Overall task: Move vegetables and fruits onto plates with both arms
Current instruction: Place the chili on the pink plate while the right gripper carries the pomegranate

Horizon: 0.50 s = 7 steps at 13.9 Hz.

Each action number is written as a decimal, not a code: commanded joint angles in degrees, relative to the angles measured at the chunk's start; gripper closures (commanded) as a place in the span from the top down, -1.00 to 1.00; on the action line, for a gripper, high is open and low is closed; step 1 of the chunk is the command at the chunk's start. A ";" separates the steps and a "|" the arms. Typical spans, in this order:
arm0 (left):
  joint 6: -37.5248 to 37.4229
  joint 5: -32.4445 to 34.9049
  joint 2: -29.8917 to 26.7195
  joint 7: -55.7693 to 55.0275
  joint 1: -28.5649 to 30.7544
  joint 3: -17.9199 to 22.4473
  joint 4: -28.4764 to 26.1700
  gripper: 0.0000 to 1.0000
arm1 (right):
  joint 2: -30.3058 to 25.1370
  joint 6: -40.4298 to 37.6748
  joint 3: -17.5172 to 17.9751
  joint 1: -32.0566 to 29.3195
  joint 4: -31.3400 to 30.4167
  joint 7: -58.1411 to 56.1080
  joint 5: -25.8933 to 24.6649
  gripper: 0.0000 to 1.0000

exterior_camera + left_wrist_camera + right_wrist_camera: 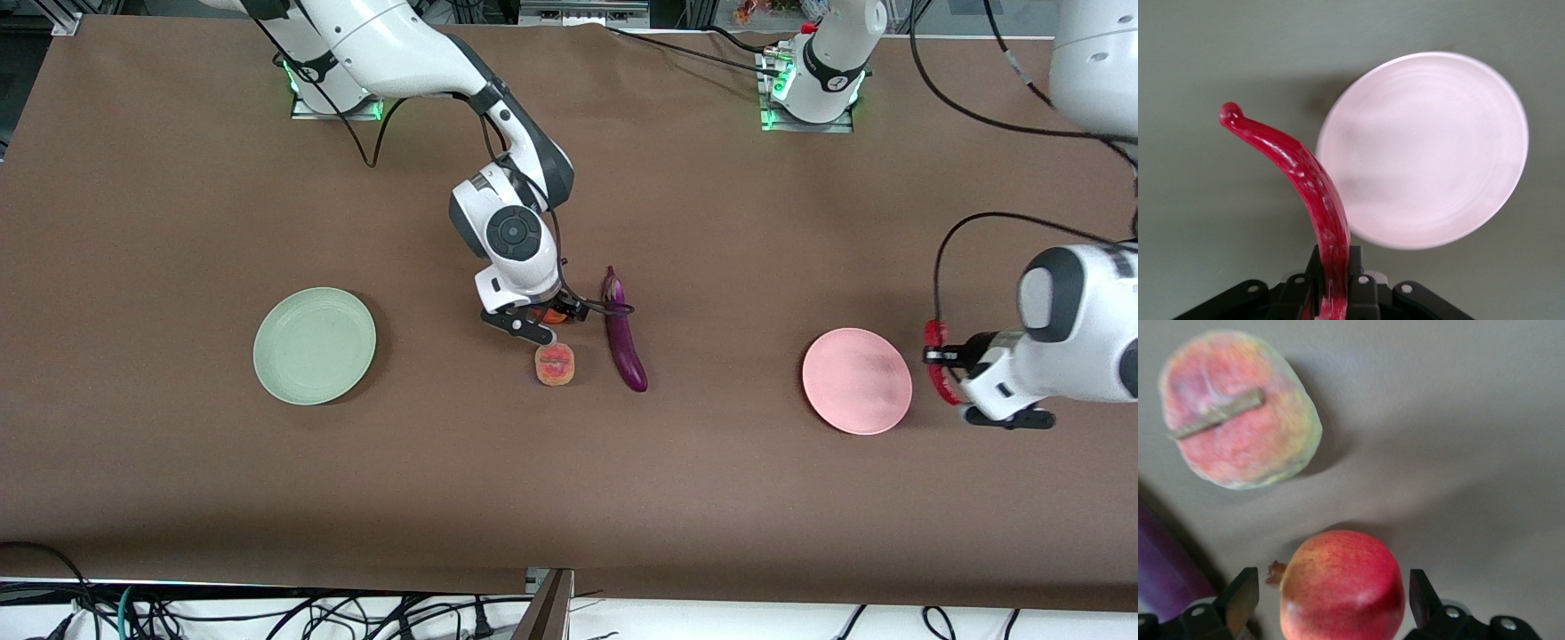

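Brown matting covers the whole bench; two white arms reach in from bases along its robot-side edge. Toward the right arm's end lies the pale green plate, bare; toward the left arm's end lies the pale pink plate, also bare. Near the bench's middle the purple eggplant lies flat, its long axis running from the robot-side edge toward the camera-side edge, stem cap toward the robots. Beside it, slightly nearer the camera-side edge, sits the whole peach, stem side up. The right gripper is low at the middle, fingers apart on either side of the pomegranate, not yet touching it. The left gripper hangs just past the pink plate's rim, clamped on the curved red chili, which points away from the fingers.
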 commanded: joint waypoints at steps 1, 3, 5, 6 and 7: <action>2.96 1.34 2.23 -2.74 -2.25 -0.16 -0.27 -1.00 | 0.11 0.93 -0.33 0.56 -0.93 1.27 0.85 0.75; 4.81 1.42 3.56 -2.74 -2.26 -0.16 -0.97 -0.89 | -0.23 0.67 -0.33 0.47 -1.55 1.18 0.85 0.00; 4.47 1.42 3.21 -2.66 -2.43 -0.25 -1.24 0.99 | -2.16 -0.64 -0.86 -0.05 -1.98 -0.48 0.76 -0.57; 3.68 1.42 2.25 -2.57 -2.43 -0.16 -1.24 1.00 | -3.39 -4.31 -1.04 -1.18 -1.64 -1.97 0.76 -0.70; 2.55 1.69 1.63 -1.87 -2.26 -0.16 -1.06 1.00 | -5.58 -8.61 -1.30 -2.94 -1.63 -5.55 0.76 -0.70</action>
